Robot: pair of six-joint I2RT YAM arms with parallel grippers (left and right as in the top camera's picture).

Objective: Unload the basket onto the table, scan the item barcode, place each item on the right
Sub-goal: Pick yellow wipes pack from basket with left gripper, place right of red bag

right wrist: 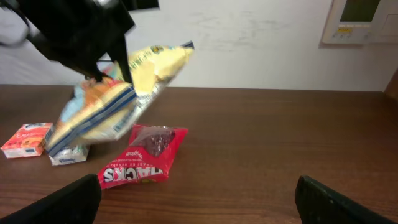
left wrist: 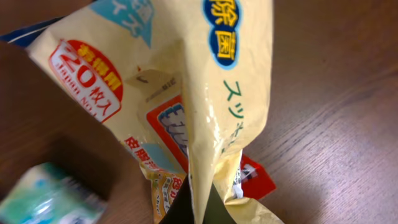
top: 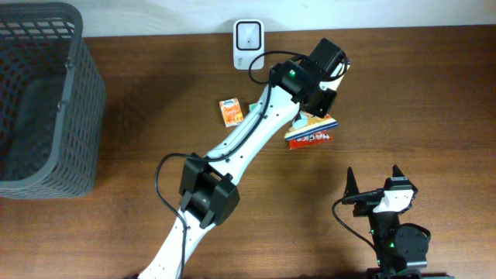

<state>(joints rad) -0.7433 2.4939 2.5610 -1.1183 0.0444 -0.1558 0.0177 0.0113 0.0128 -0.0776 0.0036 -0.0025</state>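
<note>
Left fingers [left wrist: 216,209] are pinched tight on the pale yellow soft plastic pouch [right wrist: 118,102] with blue and red print, gripping it by a fold. The pouch hangs clear of the brown wooden surface [top: 403,93], out at its far middle. Right beneath it lies a red snack bag [right wrist: 140,158], flat on the wood. Just left of that there's a small green-and-white packet [right wrist: 67,155], then a small orange carton [top: 230,112]. A white rounded box [top: 248,35] with a dark square outline sits at the far edge, near the pouch. Right fingers [right wrist: 62,202] are spread wide and holding nothing, at the near right, well apart from it all. A grey mesh basket [top: 46,93] stands far left.
</note>
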